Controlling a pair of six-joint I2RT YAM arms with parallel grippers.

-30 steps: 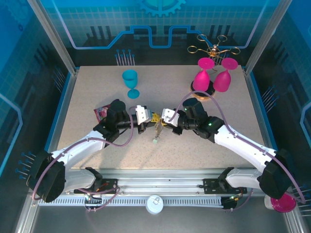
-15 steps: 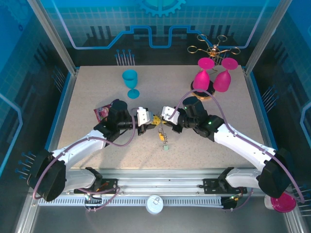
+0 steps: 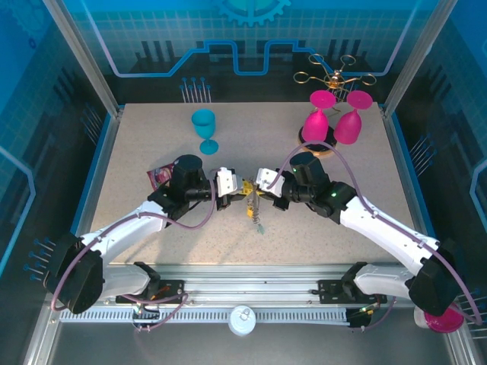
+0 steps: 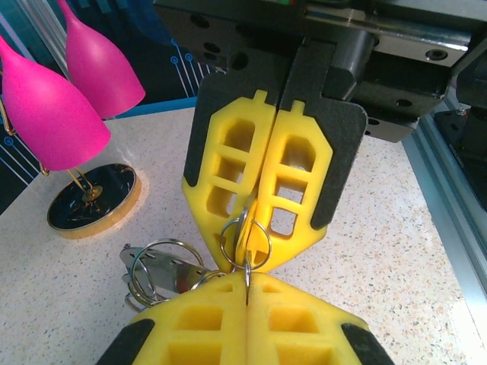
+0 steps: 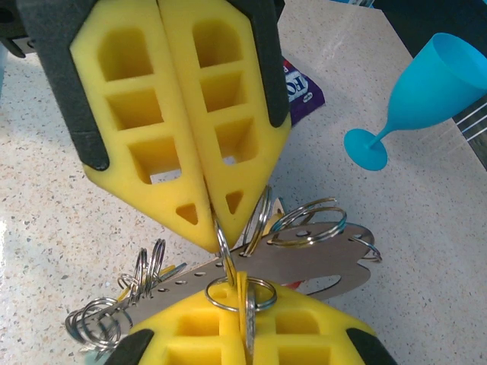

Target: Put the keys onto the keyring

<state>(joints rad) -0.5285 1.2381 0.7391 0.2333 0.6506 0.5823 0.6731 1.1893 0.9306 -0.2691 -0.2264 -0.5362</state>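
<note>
Keyring [image 4: 245,242] sits over the middle of the table [image 3: 380,160], pinched from both sides. One small split ring is caught edge-on between the left gripper [image 3: 237,186] and the right gripper [image 3: 256,187]. Each pair of yellow pads is pressed together on its wire, and the two sets of tips meet point to point. Beside that ring hang several larger silver rings [image 4: 156,266] and one flat silver plate [image 5: 304,262] with a row of small holes; any keys in the cluster I cannot count. A thin strand [image 3: 259,220] of the keyring trails toward the near edge. Two arms reach inward from the near edge, elbows splayed outward, wrists facing each other. Farther out are one purple wrapper [image 3: 160,176] to the left, one teal goblet [image 3: 204,129] far left, and two pink glasses [image 3: 318,122] and one gold wire rack [image 3: 335,74] far right.
</note>
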